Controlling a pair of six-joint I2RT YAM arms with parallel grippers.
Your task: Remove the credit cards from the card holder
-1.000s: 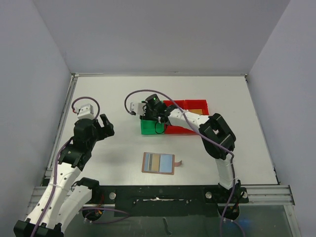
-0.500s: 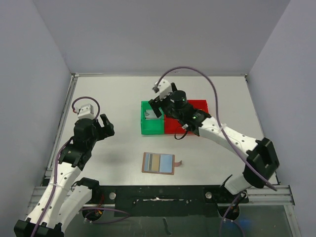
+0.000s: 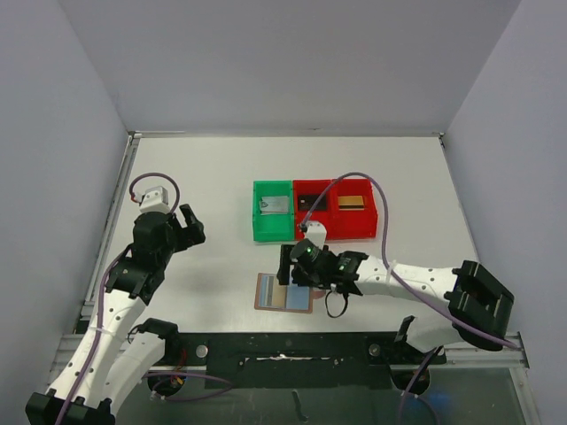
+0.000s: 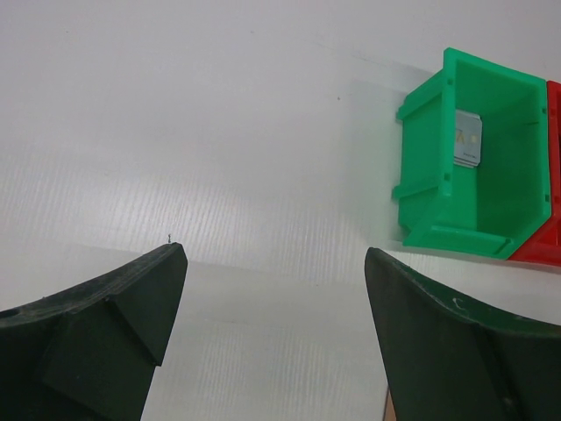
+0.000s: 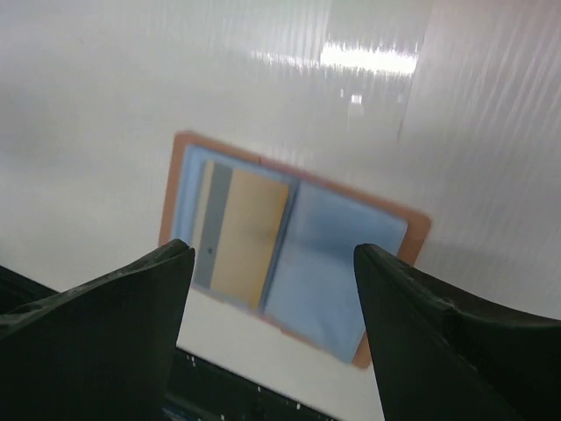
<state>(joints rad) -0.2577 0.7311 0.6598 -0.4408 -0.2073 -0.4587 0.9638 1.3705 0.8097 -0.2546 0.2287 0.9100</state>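
The card holder (image 3: 270,294) lies open near the table's front edge, brown with blue-grey pockets. In the right wrist view the card holder (image 5: 351,263) has a gold-tan card (image 5: 250,237) in its left pocket, with a grey strip beside it. My right gripper (image 3: 288,270) hovers open and empty just above the card holder; in its own view it (image 5: 273,259) frames the fold. A silver-grey card (image 3: 275,205) lies in the green bin (image 3: 259,232). My left gripper (image 3: 188,226) is open and empty at the left, and its own view (image 4: 273,254) shows bare table between the fingers.
The red bin (image 3: 368,232) stands right of the green bin, with a tan card (image 3: 353,202) in its right compartment and a dark item (image 3: 310,204) in its left. The left wrist view shows the green bin (image 4: 438,189) with the silver-grey card (image 4: 467,140).
My right arm has swung from over the green bin back toward the front to above the card holder. The silver-grey card now lies uncovered in the green bin. The left arm has not moved.
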